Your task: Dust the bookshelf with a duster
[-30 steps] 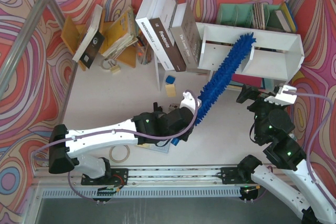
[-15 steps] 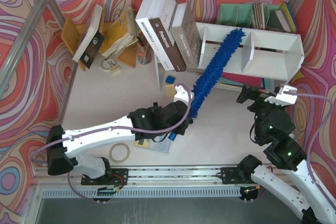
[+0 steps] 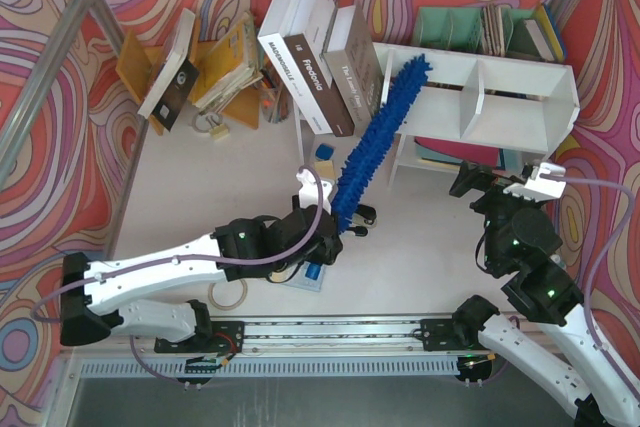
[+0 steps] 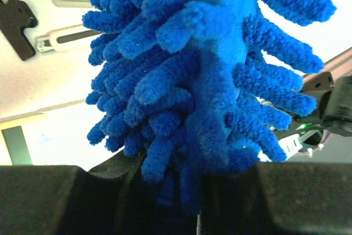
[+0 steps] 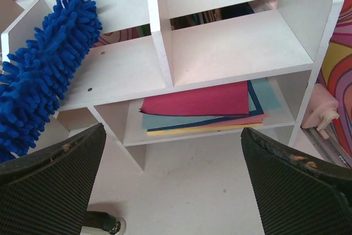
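Left gripper [image 3: 322,235] clamped on duster [image 3: 375,137] base; brush head rests against bookshelf [image 3: 520,77] left end, beside leaning books [image 3: 320,67]. Right gripper [image 3: 503,184] jaws wide, empty.

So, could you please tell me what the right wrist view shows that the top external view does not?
Only the right wrist view shows the coloured sheets on the lower level layer by layer, and the right gripper wide open. Only the top external view shows the left gripper closed on the duster, the leaning books and the tape roll. Both show the bookshelf with the duster's head reaching into its left upper compartment.
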Available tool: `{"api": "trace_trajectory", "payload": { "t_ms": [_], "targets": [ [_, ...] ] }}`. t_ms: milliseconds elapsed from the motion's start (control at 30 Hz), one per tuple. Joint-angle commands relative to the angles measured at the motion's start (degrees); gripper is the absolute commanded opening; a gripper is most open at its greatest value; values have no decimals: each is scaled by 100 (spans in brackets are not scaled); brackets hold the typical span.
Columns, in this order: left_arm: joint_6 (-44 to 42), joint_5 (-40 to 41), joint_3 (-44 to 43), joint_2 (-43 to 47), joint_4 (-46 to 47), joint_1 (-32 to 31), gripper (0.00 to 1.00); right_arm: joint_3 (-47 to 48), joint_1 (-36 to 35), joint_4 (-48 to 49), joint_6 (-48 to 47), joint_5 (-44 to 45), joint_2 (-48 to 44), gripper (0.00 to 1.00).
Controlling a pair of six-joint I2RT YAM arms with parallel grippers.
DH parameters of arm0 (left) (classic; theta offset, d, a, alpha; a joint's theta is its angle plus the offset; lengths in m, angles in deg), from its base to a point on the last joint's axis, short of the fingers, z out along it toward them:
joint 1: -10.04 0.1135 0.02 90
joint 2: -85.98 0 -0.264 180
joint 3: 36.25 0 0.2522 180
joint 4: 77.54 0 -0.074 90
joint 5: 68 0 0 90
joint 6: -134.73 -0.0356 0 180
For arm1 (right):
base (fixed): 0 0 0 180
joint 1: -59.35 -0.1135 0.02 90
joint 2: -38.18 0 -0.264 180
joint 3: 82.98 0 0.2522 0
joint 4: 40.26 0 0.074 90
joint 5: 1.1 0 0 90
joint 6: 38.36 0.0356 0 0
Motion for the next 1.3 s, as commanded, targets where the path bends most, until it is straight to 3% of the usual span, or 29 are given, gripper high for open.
{"api": "trace_trajectory", "payload": {
  "t_ms": [0, 733, 1033, 1267],
  "targets": [
    [547, 461, -255, -115, 122, -172, 0, -52, -4, 56, 99, -4, 32, 99],
    [-302, -1132, -1780, -1795, -908, -180, 0, -37, -2, -9, 101, 8, -152, 99],
    [-638, -1269, -2202, -2082, -1003, -299, 0, -39, -2, -23, 142, 3, -113, 99],
    [-461, -476, -1820, -1710, -1132, -304, 0, -63, -2, 4, 192, 1, -95, 99]
  ]
}}
